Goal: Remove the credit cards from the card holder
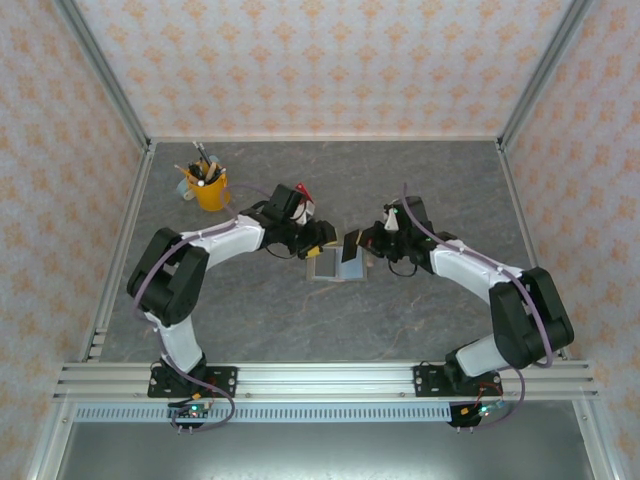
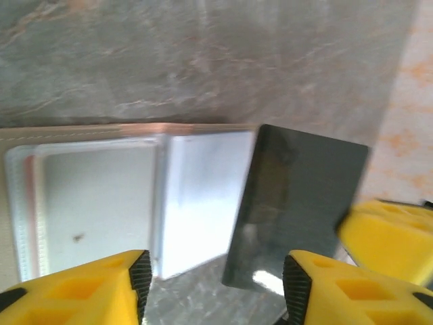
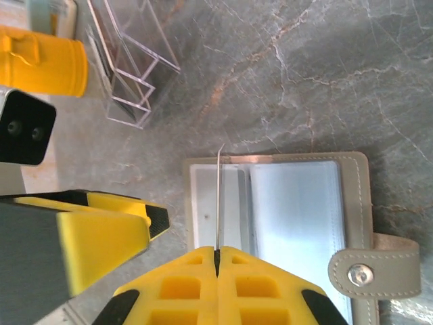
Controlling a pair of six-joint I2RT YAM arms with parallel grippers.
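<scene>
In the top external view, the card holder (image 1: 330, 267) lies open on the grey marbled table (image 1: 420, 310), about mid-table between the two arms. The left end effector (image 1: 322, 238) hangs just beyond its far left corner. The right end effector (image 1: 366, 243) is at its far right, with a dark credit card (image 1: 351, 246) in its grip. A yellow cup (image 1: 208, 187) of pens stands well apart at the far left.

From the left wrist, the holder (image 2: 101, 203) is spread flat, with a tan border along its top edge and pale grey-blue pockets under clear sleeves. The glossy dark card (image 2: 298, 203) stands tilted just beside the right pocket. The left end effector's yellow fingers (image 2: 74, 294) stand apart and pinch nothing.

From the right wrist, the right end effector's fingers (image 3: 183, 284) are pressed together on the card (image 3: 218, 196), which shows edge-on as a thin line above the holder's inside. A tan strap (image 3: 358, 271) with a metal snap sticks out at the holder's right. A clear rack (image 3: 128, 61) stands on the table beyond.
</scene>
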